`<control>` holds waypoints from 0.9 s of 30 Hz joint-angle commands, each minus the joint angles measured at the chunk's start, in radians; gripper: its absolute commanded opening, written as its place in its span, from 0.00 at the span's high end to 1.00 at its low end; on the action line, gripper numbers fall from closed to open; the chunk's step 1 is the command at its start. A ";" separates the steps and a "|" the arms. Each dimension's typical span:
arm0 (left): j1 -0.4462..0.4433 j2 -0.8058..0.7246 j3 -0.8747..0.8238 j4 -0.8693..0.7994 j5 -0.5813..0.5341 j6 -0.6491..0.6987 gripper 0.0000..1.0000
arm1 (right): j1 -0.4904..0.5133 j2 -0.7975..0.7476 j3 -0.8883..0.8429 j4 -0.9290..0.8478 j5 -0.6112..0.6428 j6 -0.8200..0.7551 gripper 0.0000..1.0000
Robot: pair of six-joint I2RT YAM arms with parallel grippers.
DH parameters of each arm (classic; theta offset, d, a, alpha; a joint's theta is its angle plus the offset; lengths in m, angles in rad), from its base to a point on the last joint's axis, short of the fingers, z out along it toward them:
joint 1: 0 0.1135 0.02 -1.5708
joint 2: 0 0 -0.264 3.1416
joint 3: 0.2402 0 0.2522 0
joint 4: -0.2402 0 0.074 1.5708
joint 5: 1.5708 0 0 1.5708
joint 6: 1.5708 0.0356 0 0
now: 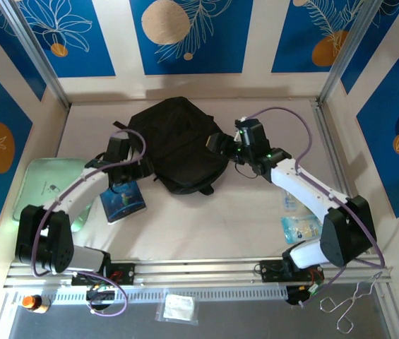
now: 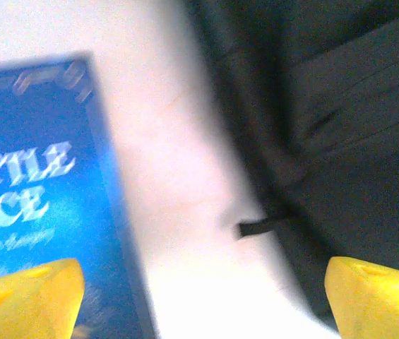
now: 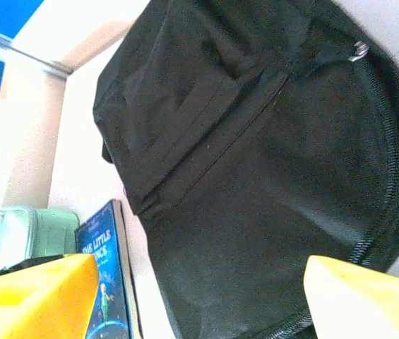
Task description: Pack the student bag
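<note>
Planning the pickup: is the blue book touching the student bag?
Apart. The left wrist view shows bare table between the blue book and the student bag.

White-shelled arm links (image 1: 79, 189) with bulky black joint housings (image 1: 344, 236). Thin purple cables (image 1: 284, 109) looped along both. Blocky yellow fingertips (image 2: 22, 300) on left gripper (image 2: 203, 296) and right gripper (image 3: 199, 296) alike.

Bright, even light pours down on the white cloth-covered table (image 1: 206, 219), with only a soft shadow under the far wall. The large black fabric backpack (image 1: 178, 145) loses its detail. The left wrist view is smeared: lettering blurs on the dark blue glossy book (image 2: 37, 198), and the cloth glares white beside it
</note>
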 commanded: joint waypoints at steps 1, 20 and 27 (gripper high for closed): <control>0.029 -0.008 -0.060 -0.033 -0.028 -0.028 0.12 | 0.024 0.042 0.055 -0.015 -0.035 -0.029 0.23; -0.019 0.226 -0.047 0.142 0.262 -0.053 0.17 | 0.064 0.150 0.143 -0.061 -0.056 -0.027 0.24; 0.045 0.069 0.015 0.003 0.110 0.006 0.04 | 0.160 0.329 0.331 -0.148 -0.110 -0.111 0.27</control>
